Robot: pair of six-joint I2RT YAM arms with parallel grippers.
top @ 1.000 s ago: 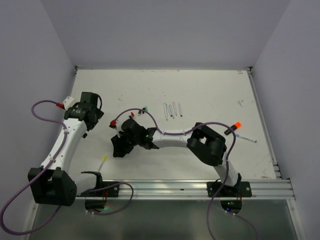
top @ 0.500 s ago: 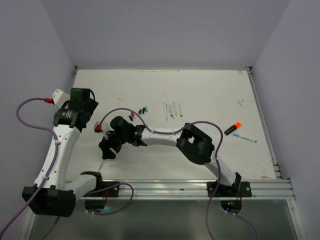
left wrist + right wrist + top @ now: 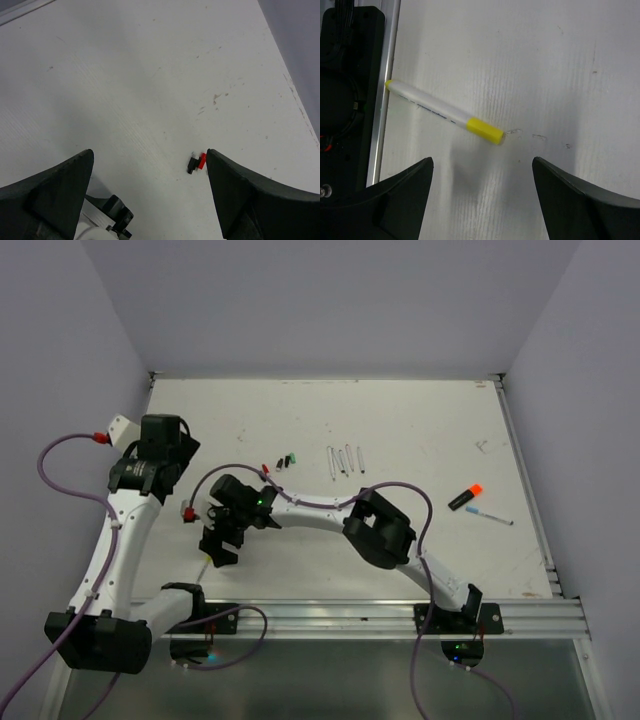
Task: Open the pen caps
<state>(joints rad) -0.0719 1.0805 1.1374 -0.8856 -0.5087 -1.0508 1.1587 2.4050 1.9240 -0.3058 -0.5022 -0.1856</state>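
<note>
Right gripper (image 3: 482, 165) is hanging over the table (image 3: 560, 60), fingers spread wide, gripping nothing; only the two fingertips are showing at the bottom of its wrist view, the rest being cut off. Pen (image 3: 432, 110) is lying flat at 12 o'clock of the fingers, running from 10 to 4; yellow cap (image 3: 485, 131) is sitting on the 4 o'clock end. The 10 o'clock end is touching or just beside the rail (image 3: 380, 145); can't tell which. In the top view the gripper body is leaving most of that pen in sight.

Left gripper (image 3: 150, 155) is hovering with fingers spread wide, empty; in the top view its fingers are hiding under the wrist.

Black cap (image 3: 191, 163) and red cap (image 3: 201, 160) are lying touching each other, just beside the right finger of the left gripper; too small to make out more. Green cap (image 3: 291, 457) is showing only in the top view, near them at 2 o'clock; the cluster is lying at 1 o'clock of the right gripper.

Barrels (image 3: 344, 460) are lying side by side at 3 o'clock of the caps; tips too fine to read. Orange cap (image 3: 476, 489) is sitting on a black marker (image 3: 459, 502) well apart to the right; blue pen (image 3: 488, 515) is lying just beside at 5 o'clock, cap unreadable.
</note>
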